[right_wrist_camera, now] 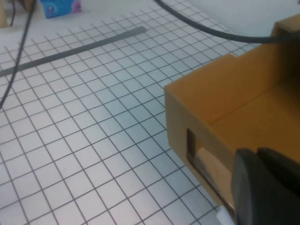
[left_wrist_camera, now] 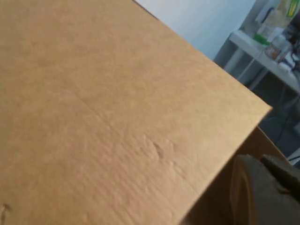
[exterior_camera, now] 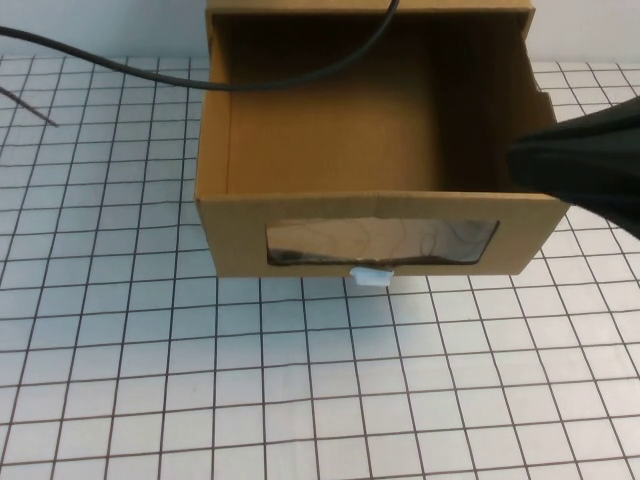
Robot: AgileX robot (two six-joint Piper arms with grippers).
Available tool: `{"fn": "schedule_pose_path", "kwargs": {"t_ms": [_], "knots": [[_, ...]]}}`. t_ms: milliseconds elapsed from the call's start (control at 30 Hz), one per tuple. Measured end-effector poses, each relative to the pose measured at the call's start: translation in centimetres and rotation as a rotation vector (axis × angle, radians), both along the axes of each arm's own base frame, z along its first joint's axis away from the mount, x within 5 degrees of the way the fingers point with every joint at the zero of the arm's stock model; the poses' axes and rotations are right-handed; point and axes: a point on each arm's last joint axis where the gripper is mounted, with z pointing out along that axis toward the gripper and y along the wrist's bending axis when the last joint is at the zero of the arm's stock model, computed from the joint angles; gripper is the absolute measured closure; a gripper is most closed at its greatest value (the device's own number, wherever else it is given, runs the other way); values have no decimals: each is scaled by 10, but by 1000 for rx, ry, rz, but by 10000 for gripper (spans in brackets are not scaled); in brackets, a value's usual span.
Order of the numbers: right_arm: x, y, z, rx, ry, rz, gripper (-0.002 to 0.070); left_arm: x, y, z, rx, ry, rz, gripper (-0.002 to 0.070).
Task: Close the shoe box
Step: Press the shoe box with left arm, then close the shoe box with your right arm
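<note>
Sitting at the far middle of the gridded table (exterior_camera: 120, 380), the shoe box (exterior_camera: 330, 130) has its drawer pulled out toward the robot, the empty cardboard tray open to above. Bare table lies in front of the drawer and to its left, with room along both edges. A black cable (exterior_camera: 150, 70) sags across the tray's far left corner. The right gripper (exterior_camera: 585, 165) hangs at the drawer's right front corner, a dark blurred bulk overlapping the side wall; how far its fingers are spread cannot be told. The left gripper (left_wrist_camera: 267, 192) sits close beside a flat cardboard face, its spread likewise unclear. The front panel carries a clear plastic window (exterior_camera: 380, 243) and a small white pull tab (exterior_camera: 371, 277) beneath it.
</note>
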Motion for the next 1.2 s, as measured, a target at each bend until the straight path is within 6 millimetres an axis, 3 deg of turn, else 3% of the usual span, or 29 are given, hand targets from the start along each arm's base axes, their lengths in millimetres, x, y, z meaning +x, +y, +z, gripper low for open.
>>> {"fn": "schedule_pose_path", "kwargs": {"t_ms": [233,367,700,900,1033,1200], "knots": [[10,21,-17,-92,19,110,690,26,-14,-23,-113,173,26,680],[20,37,-33,-182,39,162,690,32,-17,-33,-119,216,37,680],[58,82,-87,-303,131,248,690,35,-19,-37,-121,238,29,680],[78,93,-114,-349,178,232,690,35,-19,-37,-120,240,23,680],[92,98,-118,-350,143,180,690,35,-19,-38,-118,235,20,680],[131,100,-121,-343,156,111,690,36,-18,-39,-114,236,16,680]]}}
